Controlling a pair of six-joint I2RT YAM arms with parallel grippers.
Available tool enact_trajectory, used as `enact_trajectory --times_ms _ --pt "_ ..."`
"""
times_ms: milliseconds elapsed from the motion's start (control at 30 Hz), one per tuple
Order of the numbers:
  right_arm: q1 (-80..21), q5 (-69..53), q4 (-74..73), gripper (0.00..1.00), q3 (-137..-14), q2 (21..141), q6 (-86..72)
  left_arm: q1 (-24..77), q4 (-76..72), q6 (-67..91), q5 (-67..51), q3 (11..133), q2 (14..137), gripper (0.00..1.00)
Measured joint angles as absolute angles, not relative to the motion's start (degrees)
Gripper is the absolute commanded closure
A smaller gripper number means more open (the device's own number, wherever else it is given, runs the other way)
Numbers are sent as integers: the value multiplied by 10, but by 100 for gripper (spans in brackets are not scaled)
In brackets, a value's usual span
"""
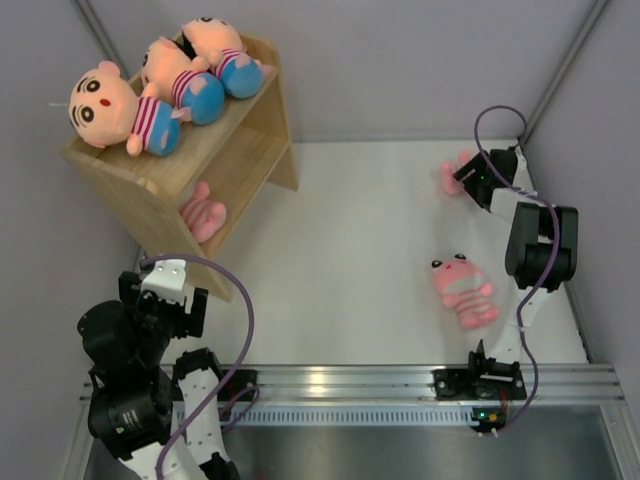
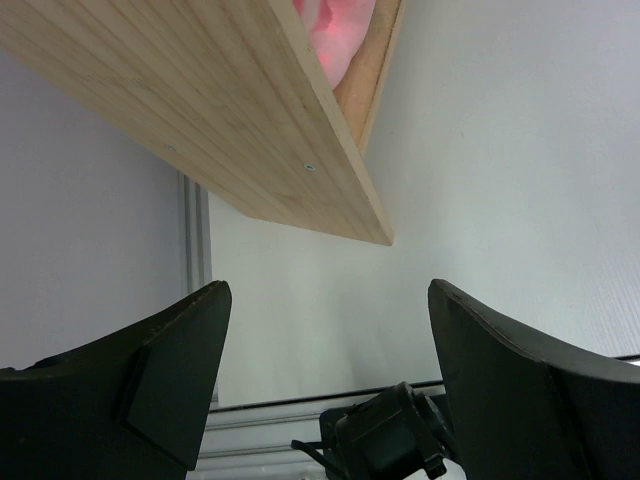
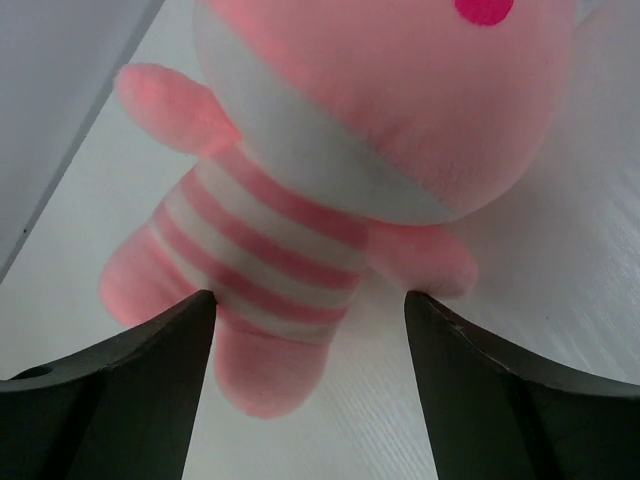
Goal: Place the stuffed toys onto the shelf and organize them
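While left gripper and right gripper agape: three boy dolls, three pink animals.

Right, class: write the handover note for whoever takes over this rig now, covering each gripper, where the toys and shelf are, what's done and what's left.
Left gripper: open, empty, by the shelf.
Right gripper: open, astride the far-right pink animal on the table; not gripped yet.
Done: three boy dolls on the top tier, lower-tier pink animal in place.
Left: shelve the far-right pink animal and the mid-right pink animal lying on the table.
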State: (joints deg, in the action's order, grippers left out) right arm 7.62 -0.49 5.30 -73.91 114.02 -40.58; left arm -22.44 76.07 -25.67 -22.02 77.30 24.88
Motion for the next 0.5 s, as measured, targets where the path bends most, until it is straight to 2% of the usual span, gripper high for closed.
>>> enact_trajectory --times_ms 133,200,233,333,367,400,433,500 --pt "76 -18 78 25 -739 1170 -448 -225 762 -258 -221 773 249 14" --pt "76 -28 93 29 -739 1183 -466 -226 763 -259 -221 773 249 14" --pt "76 -30 100 42 -739 1184 -470 -226 764 -259 -221 773 250 14" --pt "73 -35 112 69 -739 1187 -477 -227 764 -260 -221 773 251 14" --pt "72 -35 116 83 -739 1187 -478 -228 764 -261 -221 773 252 14" --pt "71 -35 121 92 -739 1187 -476 -229 764 -261 -221 773 253 14" --pt "70 -36 124 99 -739 1187 -472 -229 765 -261 -221 773 254 14" --pt "70 -43 129 100 -739 1187 -458 -230 766 -261 -222 773 254 14"
